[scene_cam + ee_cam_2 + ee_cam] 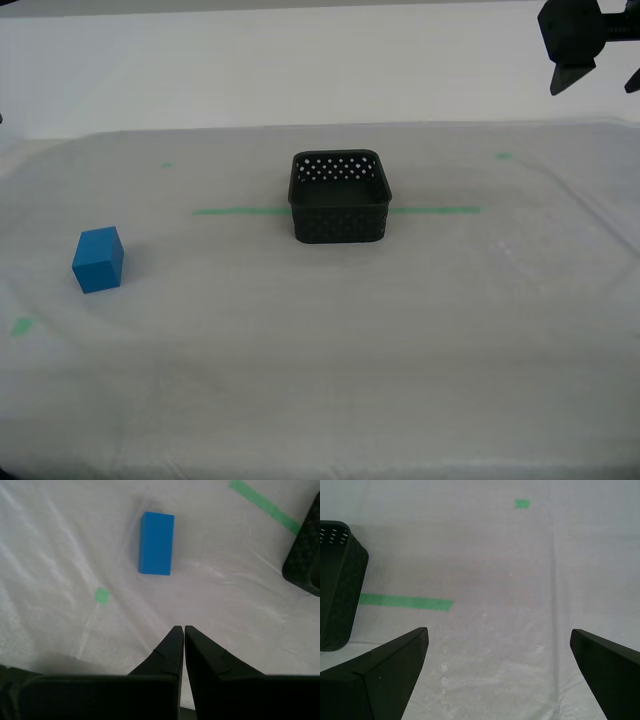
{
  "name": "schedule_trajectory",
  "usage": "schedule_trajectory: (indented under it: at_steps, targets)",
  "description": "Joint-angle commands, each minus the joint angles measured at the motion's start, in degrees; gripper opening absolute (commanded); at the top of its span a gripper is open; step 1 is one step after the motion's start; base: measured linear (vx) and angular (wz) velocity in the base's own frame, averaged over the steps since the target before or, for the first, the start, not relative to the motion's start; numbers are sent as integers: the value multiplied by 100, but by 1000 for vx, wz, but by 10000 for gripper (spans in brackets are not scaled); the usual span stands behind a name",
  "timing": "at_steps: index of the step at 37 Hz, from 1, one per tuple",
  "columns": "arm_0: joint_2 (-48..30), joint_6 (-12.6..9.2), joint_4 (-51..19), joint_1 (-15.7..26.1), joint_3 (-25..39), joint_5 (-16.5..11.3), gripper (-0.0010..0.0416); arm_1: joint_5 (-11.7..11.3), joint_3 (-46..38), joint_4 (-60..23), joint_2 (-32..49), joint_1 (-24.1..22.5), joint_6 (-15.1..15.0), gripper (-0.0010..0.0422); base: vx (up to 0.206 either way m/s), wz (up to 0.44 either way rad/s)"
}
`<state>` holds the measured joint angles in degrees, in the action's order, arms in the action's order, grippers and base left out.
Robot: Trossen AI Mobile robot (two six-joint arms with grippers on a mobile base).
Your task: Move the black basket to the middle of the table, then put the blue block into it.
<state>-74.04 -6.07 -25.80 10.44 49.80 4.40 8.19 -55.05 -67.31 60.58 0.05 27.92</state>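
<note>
Out on the table point(330, 340), exterior view: one black basket point(339, 198) sits mid-cloth astride the green tape line point(235, 211); one blue block point(98, 260) rests well apart toward this view's left; a dark gripper hangs at the upper right corner, which arm I cannot tell. Second wrist view: my second gripper point(181, 632), tips pressed together and holding nothing, has the blue block point(156, 543) straight ahead, long face running away from the tips; this arm looks nearer, I judge. First wrist view: my first gripper point(498, 642) gapes wide, empty; basket point(337, 585) beside one finger; no block here.
</note>
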Motion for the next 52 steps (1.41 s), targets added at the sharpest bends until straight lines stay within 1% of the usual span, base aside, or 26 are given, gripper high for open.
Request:
schedule_trajectory:
  at_steps: [1,6,11,13,17,21,24,27,28,32,36,39,42,44,52]
  targets:
    - [2,9,7,0,7,15,398,-181,-184,-258,109,2,-33,23,0,0]
    - [2,9,7,0,7,15,399,-227,-354,-433,212,2,-170,90,0,0]
    - [2,9,9,2,7,15,399,-227,-367,-439,221,2,-170,175,0,0]
    - [2,9,9,0,7,15,398,-280,-367,-433,221,4,-170,209,0,0]
    - [2,9,9,0,7,15,398,-487,-367,-420,221,4,-192,273,0,0]
    - [2,9,9,0,7,15,399,-525,-367,-417,221,7,-195,331,0,0]
    - [2,9,7,0,7,15,399,-529,-367,-422,221,7,-212,368,0,0]
    - [2,9,9,0,7,15,398,-584,-367,-439,221,7,-225,401,0,0]
    - [2,9,9,0,7,15,399,-584,-367,-439,221,7,-229,408,0,0]
    - [2,9,9,2,9,15,398,-584,-367,-439,221,7,-232,389,0,0]
    - [2,9,9,0,7,17,398,-592,-367,-437,221,4,-240,406,0,0]
    - [2,9,7,0,7,15,399,-597,-367,-420,221,2,-236,396,0,0]
    - [2,9,9,2,7,15,399,-610,-367,-337,221,2,-243,404,0,0]
    - [2,9,9,0,7,15,398,-608,-367,-289,221,0,-243,399,0,0]
    - [2,9,7,2,7,15,398,-608,-358,-162,315,2,-247,401,0,0]
